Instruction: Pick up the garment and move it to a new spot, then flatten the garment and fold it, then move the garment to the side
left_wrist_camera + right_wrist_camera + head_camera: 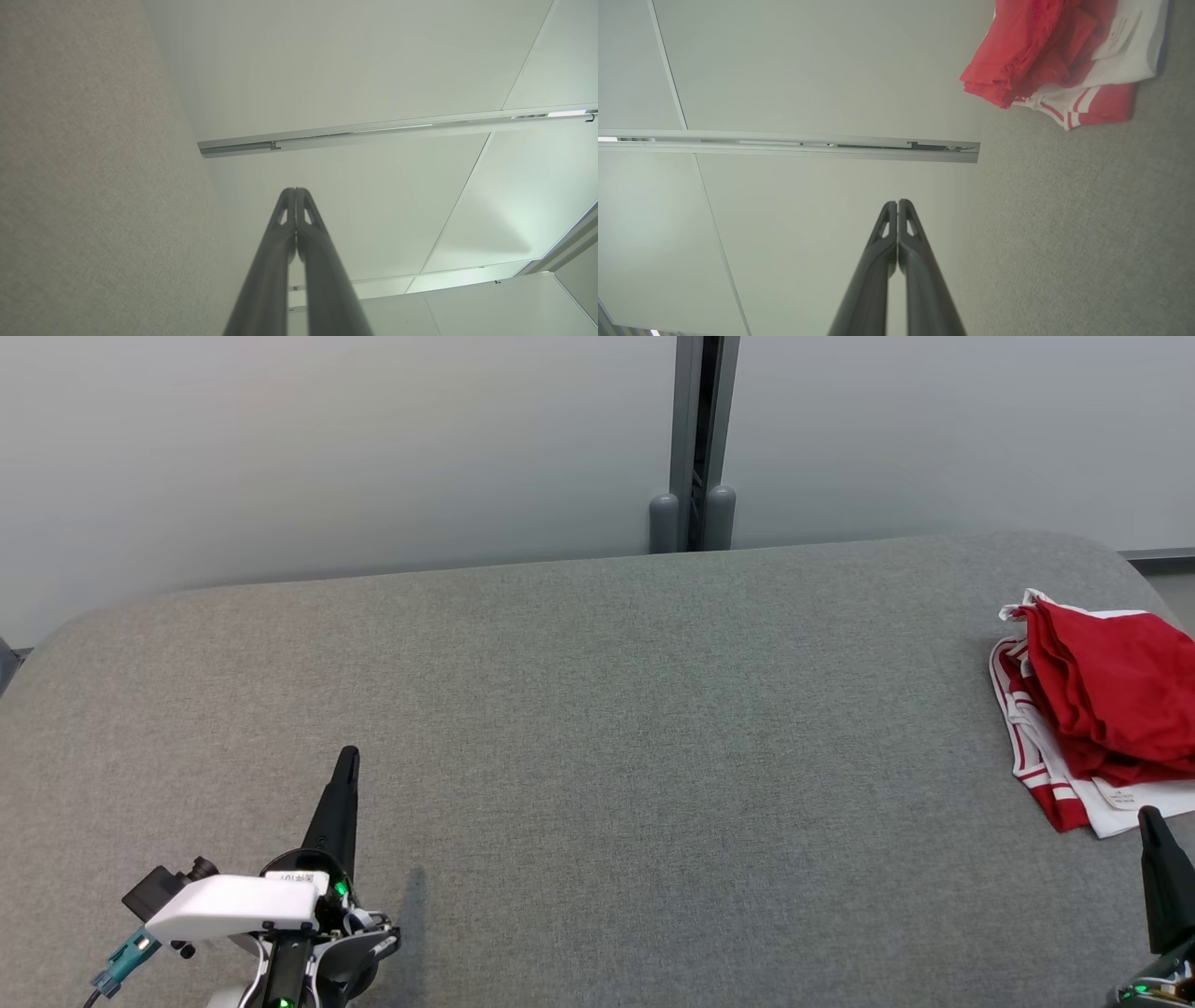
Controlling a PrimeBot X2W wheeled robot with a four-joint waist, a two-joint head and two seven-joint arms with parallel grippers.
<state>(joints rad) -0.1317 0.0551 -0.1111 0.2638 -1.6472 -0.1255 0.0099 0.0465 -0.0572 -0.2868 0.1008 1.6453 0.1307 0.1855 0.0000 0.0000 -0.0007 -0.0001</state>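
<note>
Head view: one red garment with white striped trim (pixel 1102 709), folded into a layered pile, lay at the right edge of the frame at mid-height, on the grey woven-fabric table top (pixel 597 728). Its long axis ran roughly top to bottom of the frame, leaning slightly to the lower right. The dark two-fingered left gripper (pixel 347 758) stood at the lower left with its fingers pressed together and nothing between them, well apart from the garment. The dark two-fingered right gripper (pixel 1150 817) stood at the lower right, likewise closed and empty, its tip just below the garment's lower white edge. Left wrist view: the left gripper (pixel 295 191) was shut tip to tip, with table top along the left of the frame. Right wrist view: the right gripper (pixel 898 203) was shut and empty, and the garment (pixel 1031 46) lay in the upper right corner, ahead of the fingers and to their right. Count: one garment, two grippers. In my judgement the right arm was the nearer and any pick-up would fall to it, once its jaws were parted.
</note>
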